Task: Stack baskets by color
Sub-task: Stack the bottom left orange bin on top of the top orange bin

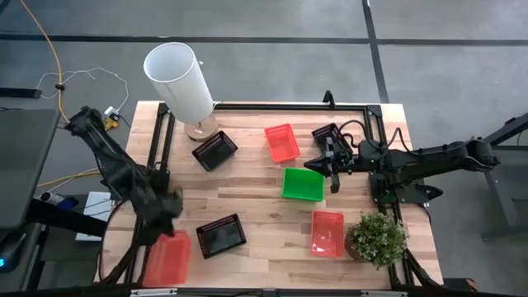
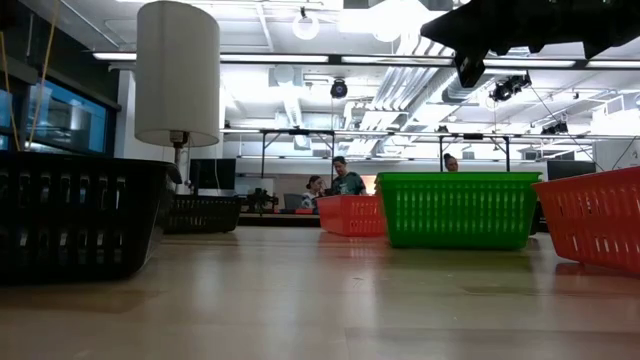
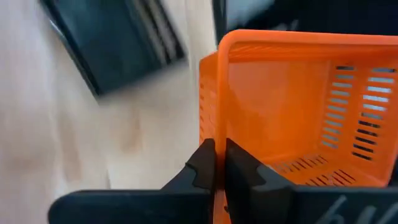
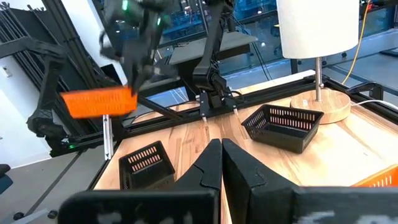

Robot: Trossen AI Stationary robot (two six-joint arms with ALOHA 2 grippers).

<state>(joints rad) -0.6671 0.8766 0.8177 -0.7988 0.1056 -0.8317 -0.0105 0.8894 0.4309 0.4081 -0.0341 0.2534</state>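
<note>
My left gripper (image 3: pixel 219 163) is shut on a red basket (image 1: pixel 167 256) over the table's near left corner. That basket also shows in the right wrist view (image 4: pixel 99 102), up in the air. Two more red baskets (image 1: pixel 282 142) (image 1: pixel 327 233), a green one (image 1: pixel 303 184) and black ones (image 1: pixel 214 151) (image 1: pixel 221 235) stand singly on their bottoms on the wooden table. A third black basket (image 1: pixel 326 134) sits by my right gripper (image 1: pixel 318 165), which hovers shut and level above the table's right half, touching nothing. My left gripper pinches one side wall of the red basket at its rim (image 3: pixel 208 127), one finger (image 3: pixel 239 168) inside the basket and the other outside. The fingers come slanting down from above. The basket hangs below them, lifted clear of the table.
A tall white cylinder on a round wooden base (image 1: pixel 180 80) stands at the far left. A small potted plant (image 1: pixel 378 238) sits at the near right corner. Bare wood lies in the middle of the table. People show far off in the room behind.
</note>
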